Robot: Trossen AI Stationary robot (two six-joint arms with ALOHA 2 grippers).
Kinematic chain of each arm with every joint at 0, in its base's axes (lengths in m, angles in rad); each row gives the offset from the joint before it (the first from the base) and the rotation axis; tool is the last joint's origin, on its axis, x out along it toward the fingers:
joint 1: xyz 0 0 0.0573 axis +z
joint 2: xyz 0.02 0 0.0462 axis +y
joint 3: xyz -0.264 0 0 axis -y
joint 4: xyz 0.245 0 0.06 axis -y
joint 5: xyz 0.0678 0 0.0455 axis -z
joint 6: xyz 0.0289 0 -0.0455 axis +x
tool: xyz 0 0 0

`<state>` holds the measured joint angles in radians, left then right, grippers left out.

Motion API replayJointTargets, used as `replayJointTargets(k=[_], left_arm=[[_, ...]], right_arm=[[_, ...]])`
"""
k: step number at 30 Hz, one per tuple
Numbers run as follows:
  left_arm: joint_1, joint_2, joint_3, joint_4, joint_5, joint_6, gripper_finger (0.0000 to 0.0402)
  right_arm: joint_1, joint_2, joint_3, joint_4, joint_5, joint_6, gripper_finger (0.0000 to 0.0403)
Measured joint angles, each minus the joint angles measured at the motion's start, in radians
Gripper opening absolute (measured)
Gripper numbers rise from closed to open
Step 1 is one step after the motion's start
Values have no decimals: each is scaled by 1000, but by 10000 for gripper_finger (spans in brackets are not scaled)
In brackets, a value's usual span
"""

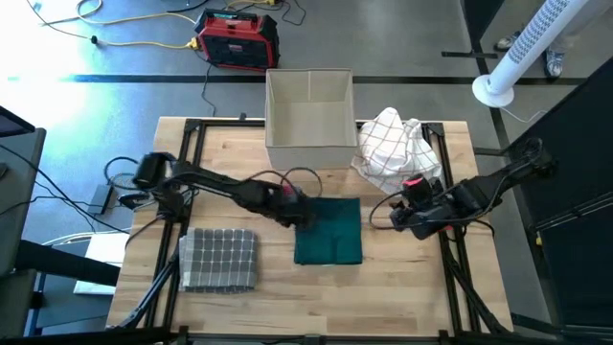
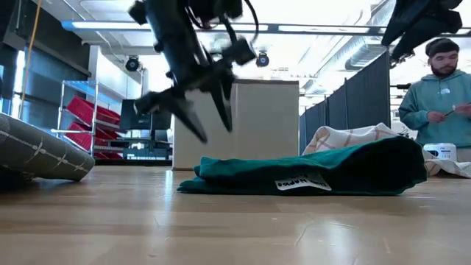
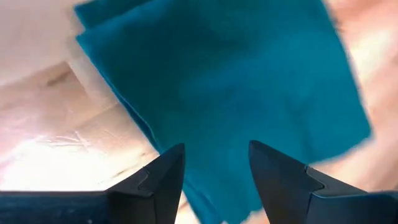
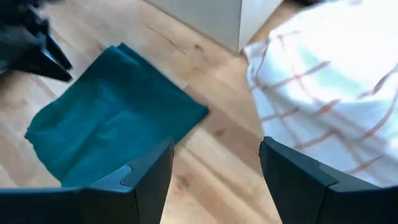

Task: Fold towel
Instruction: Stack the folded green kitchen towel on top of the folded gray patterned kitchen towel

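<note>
Mid-tabletop lies the teal towel point(image 1: 328, 231), already doubled; we judge it light, limp, unbreakable, best pinched at a corner or free edge; our left gripper point(image 1: 301, 214) hovers over its left edge, fingers apart, empty; our right gripper point(image 1: 396, 220) waits beside its right edge, spread wide, empty.

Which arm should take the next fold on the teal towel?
Left, probably. The left claw hangs open at the teal towel's edge, while the right claw, also open, sits apart beside it.
</note>
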<state>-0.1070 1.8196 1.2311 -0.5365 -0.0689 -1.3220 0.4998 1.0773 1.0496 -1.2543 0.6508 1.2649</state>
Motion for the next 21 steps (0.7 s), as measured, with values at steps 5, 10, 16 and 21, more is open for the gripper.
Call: replayJointTargets(k=[5, 10, 16, 21], left_arm=[[-16, 84, 33, -38, 35, -123, 180], [-19, 98, 51, -112, -6, -126, 180], [-15, 135, 52, -103, -69, -135, 180], [-12, 180, 55, -93, -96, -141, 179]], right_arm=[[28, -14, 0, -30, 49, -25, 224], [53, -19, -24, -37, 61, -17, 224], [57, -19, -84, -26, 33, 29, 224], [58, -19, -130, -8, -7, 69, 224]])
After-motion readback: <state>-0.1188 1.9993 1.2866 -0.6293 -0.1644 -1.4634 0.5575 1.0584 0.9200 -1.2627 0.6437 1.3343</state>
